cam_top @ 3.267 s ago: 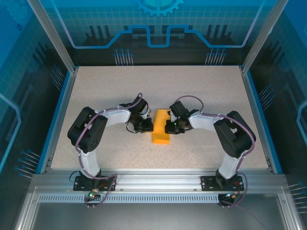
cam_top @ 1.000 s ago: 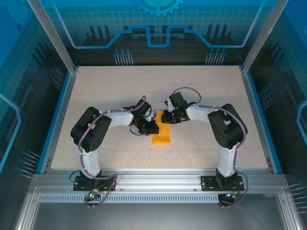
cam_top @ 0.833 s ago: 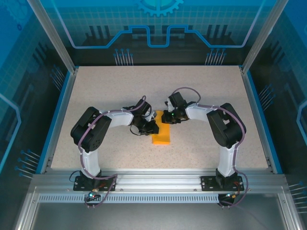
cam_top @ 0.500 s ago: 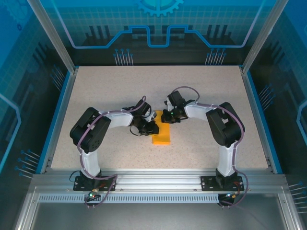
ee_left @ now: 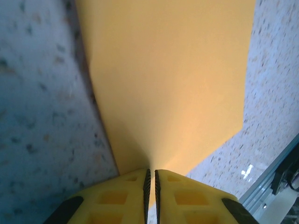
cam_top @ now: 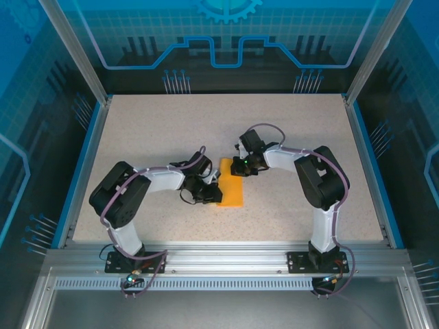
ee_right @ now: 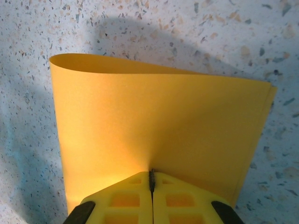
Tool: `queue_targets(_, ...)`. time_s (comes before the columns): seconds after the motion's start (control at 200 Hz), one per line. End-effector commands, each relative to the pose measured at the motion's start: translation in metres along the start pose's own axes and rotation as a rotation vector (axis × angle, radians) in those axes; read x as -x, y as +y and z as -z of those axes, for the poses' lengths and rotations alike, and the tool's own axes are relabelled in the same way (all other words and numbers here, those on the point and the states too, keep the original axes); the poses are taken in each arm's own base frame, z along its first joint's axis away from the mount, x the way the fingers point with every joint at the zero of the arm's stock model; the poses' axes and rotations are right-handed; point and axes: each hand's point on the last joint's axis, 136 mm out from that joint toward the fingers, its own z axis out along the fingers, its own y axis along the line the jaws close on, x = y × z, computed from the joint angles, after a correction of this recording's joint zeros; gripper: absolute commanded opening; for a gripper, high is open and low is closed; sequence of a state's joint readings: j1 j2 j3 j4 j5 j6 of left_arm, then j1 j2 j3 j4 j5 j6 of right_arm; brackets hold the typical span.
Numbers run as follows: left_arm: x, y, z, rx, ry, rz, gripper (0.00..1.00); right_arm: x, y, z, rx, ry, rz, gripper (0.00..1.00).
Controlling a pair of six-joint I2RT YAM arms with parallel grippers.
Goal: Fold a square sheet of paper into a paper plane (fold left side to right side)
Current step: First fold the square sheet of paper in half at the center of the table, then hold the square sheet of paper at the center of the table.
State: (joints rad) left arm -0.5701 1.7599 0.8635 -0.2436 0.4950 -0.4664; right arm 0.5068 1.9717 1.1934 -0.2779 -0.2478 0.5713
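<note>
Half-fold in hand, centre frame: right gripper pinches the doubled square sheet of paper while left gripper moves over it, part open (bend looks unpressed), so flattening that crease seems next.

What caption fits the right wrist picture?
Right end effector shut on the folded orange paper sheet over a speckled tabletop.

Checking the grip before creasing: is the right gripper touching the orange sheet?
Touching. The right wrist view shows the right gripper shut on the orange sheet, whose face meets the tips of the yellow fingers.
</note>
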Motion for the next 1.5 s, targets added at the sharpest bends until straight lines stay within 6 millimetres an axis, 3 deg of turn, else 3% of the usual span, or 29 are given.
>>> queue_targets(0.0, -0.038, 0.012, 0.000, 0.035, 0.105, 0.023, 0.16, -0.019, -0.038, -0.012, -0.113, 0.080, -0.068, 0.06)
queue_targets(0.095, -0.042, 0.013, 0.002, 0.034, 0.109, 0.024, 0.16, -0.019, -0.035, -0.012, -0.100, 0.081, -0.064, 0.06)
queue_targets(0.185, -0.038, 0.001, 0.011, 0.007, 0.084, 0.010, 0.16, -0.019, -0.034, -0.012, -0.094, 0.081, -0.057, 0.06)
queue_targets(0.32, -0.017, -0.028, 0.033, -0.032, 0.015, -0.046, 0.19, -0.018, -0.031, -0.012, -0.088, 0.078, -0.047, 0.06)
queue_targets(0.43, 0.007, -0.039, 0.040, -0.042, -0.025, -0.057, 0.20, -0.018, -0.030, -0.012, -0.085, 0.080, -0.039, 0.06)
queue_targets(0.615, 0.047, -0.036, 0.026, -0.031, -0.041, -0.035, 0.19, -0.019, -0.027, -0.013, -0.085, 0.090, -0.026, 0.06)
queue_targets(0.775, 0.063, -0.027, 0.011, 0.005, -0.027, -0.029, 0.19, -0.019, -0.025, -0.014, -0.079, 0.092, -0.019, 0.06)
queue_targets(0.955, 0.065, -0.018, -0.002, 0.013, -0.013, 0.004, 0.19, -0.016, -0.017, -0.014, -0.048, 0.077, 0.000, 0.06)
queue_targets(1.14, 0.056, -0.005, -0.010, 0.038, 0.007, 0.050, 0.19, 0.000, 0.001, -0.002, 0.002, 0.021, 0.039, 0.08)
queue_targets(1.34, 0.042, 0.009, -0.017, 0.061, 0.025, 0.106, 0.19, 0.024, 0.026, 0.034, 0.042, -0.088, 0.110, 0.17)
queue_targets(1.496, 0.037, 0.011, -0.019, 0.064, 0.027, 0.122, 0.19, 0.018, 0.031, 0.063, 0.035, -0.135, 0.131, 0.23)
